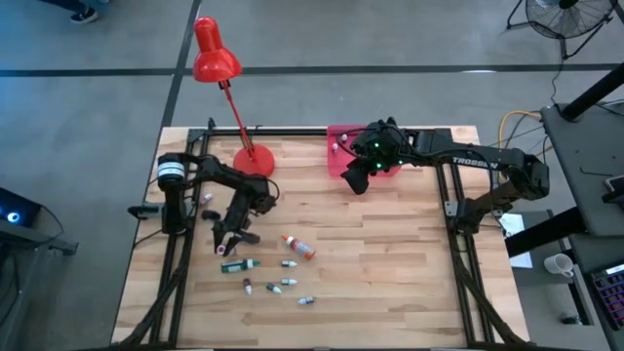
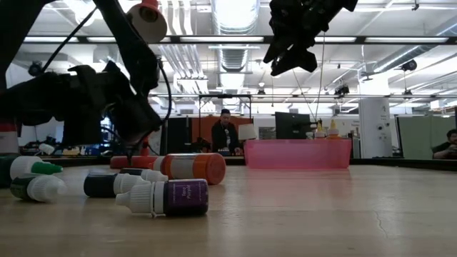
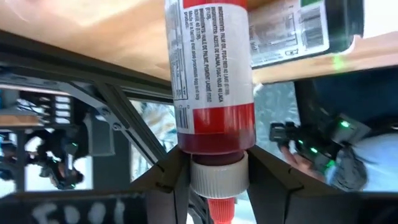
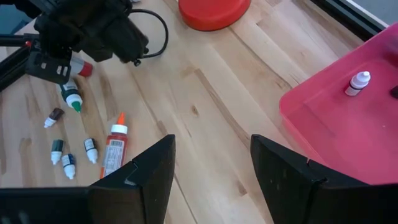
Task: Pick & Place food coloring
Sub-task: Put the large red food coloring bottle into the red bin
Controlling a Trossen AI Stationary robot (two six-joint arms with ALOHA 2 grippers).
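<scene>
Wood table [image 1: 390, 253]. My left claw [image 1: 226, 237] clamped at red bottle's [image 3: 210, 81] neck: light, stiff, slick. Right claw [image 1: 359, 174] apart over tray [image 1: 336, 161].

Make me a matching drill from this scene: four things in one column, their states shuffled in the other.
1. left hand
2. right hand
3. pink tray
4. red lamp

A. open, holding nothing
B. has a small white bottle standing in it
C. closed on a red-filled bottle
D. base on the wood, head out past the table's edge

Pairs: 1-C, 2-A, 3-B, 4-D
</scene>
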